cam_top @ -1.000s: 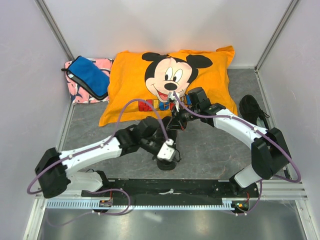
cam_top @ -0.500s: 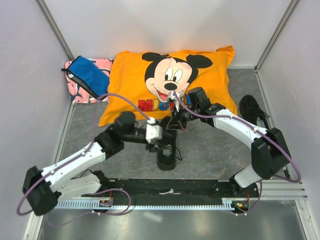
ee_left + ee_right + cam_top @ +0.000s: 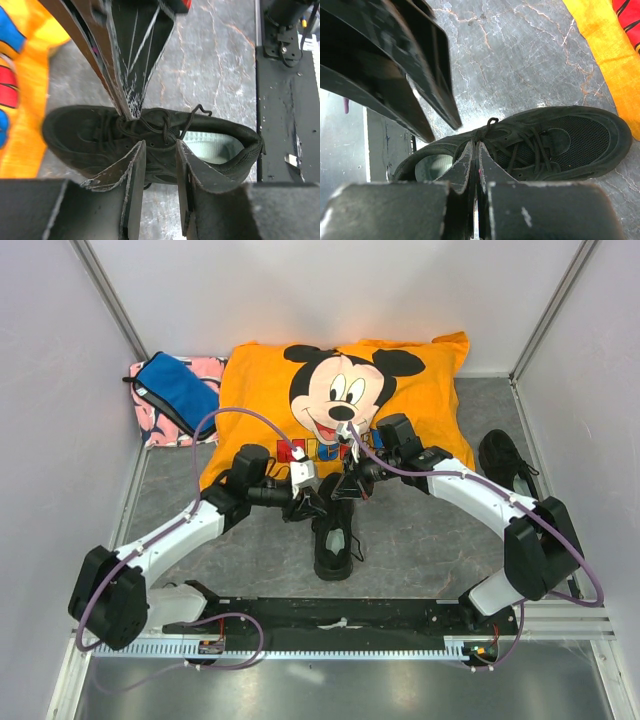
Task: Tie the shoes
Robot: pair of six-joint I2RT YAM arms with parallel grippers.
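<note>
The near, central shoe [image 3: 333, 545] is now met at its laces [image 3: 150, 125] by the left gripper [image 3: 159, 149], swung in from the heel with fingers parted, beside the right gripper [image 3: 475, 147], fingers pressed together, so lace-grasping is judged imminent, the other shoe [image 3: 503, 462] untouched farther right

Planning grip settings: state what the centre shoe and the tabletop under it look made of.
Shoe: matte black textile, apparently; a fine mesh weave shows on the toe, with smoother panels behind it. Tabletop: grey with pale veins, like marble, though possibly a printed sheet.
</note>
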